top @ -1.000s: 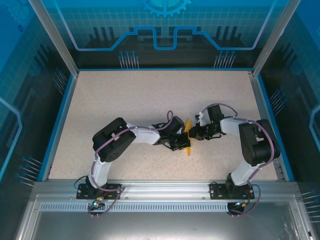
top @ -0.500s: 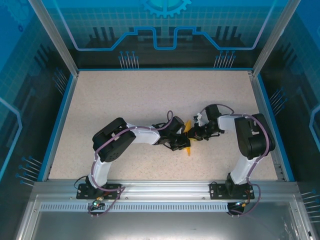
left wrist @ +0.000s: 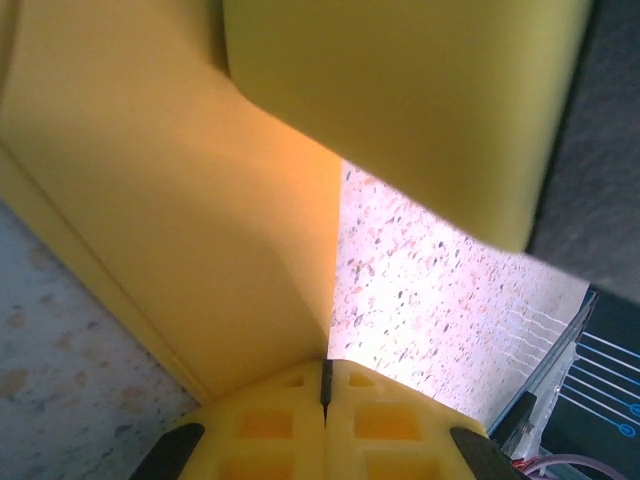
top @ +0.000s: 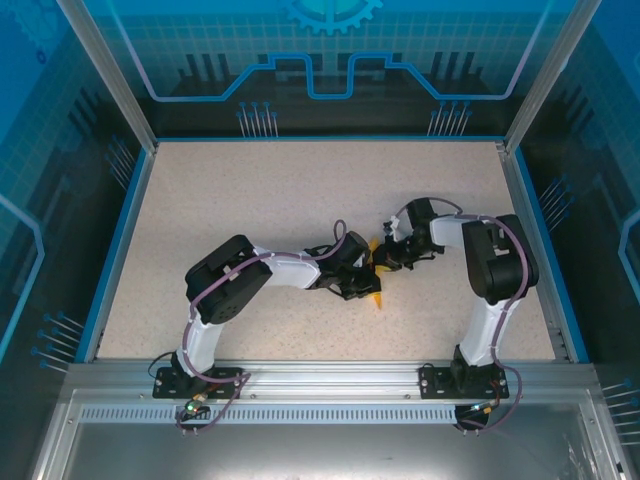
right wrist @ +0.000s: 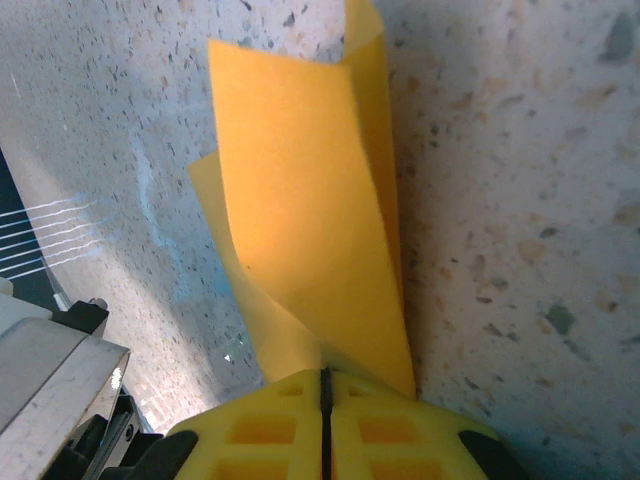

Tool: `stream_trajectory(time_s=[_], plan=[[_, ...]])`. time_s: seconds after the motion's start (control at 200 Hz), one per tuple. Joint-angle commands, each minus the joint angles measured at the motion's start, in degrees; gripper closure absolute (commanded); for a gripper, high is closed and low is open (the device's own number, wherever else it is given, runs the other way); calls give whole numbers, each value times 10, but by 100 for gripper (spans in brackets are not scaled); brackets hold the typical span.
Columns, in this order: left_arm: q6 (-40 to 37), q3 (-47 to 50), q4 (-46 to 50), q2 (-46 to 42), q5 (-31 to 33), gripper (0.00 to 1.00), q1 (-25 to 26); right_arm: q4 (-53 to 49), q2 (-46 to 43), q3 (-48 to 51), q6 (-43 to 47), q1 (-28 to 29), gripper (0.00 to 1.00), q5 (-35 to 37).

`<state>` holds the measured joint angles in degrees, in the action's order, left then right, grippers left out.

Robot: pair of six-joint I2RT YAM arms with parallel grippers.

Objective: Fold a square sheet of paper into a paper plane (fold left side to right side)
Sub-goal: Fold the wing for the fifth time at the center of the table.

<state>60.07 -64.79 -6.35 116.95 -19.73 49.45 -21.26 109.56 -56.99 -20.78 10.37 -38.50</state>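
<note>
Half-folded paper plane (top: 379, 297) pinched from both sides, just right of the tabletop's (top: 300, 190) middle.
The orange-yellow paper (left wrist: 200, 200) stands on edge over the speckled surface, its flaps curling apart (right wrist: 300, 200) and its lower tip pointing toward the arm bases. The left tool (top: 362, 285) is fully closed on it, with the sheet coming out of the seam between the yellow pads (left wrist: 326, 385). The right tool (top: 385, 258) is likewise clamped shut on the paper's opposite edge (right wrist: 324, 378).
</note>
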Motion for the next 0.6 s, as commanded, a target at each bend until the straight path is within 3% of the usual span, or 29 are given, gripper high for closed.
stream_trajectory(time_s=[0.0, 0.365, 0.595], plan=[[-1, 23, 109, 37, -16, 96, 13, 84, 29, -40, 4, -20, 91, 61], [-1, 23, 107, 38, -18, 97, 14, 62, 88, -132, 7, -32, 90, 51], [-1, 23, 108, 38, -18, 96, 13, 55, 81, -179, 9, -44, 89, 39]])
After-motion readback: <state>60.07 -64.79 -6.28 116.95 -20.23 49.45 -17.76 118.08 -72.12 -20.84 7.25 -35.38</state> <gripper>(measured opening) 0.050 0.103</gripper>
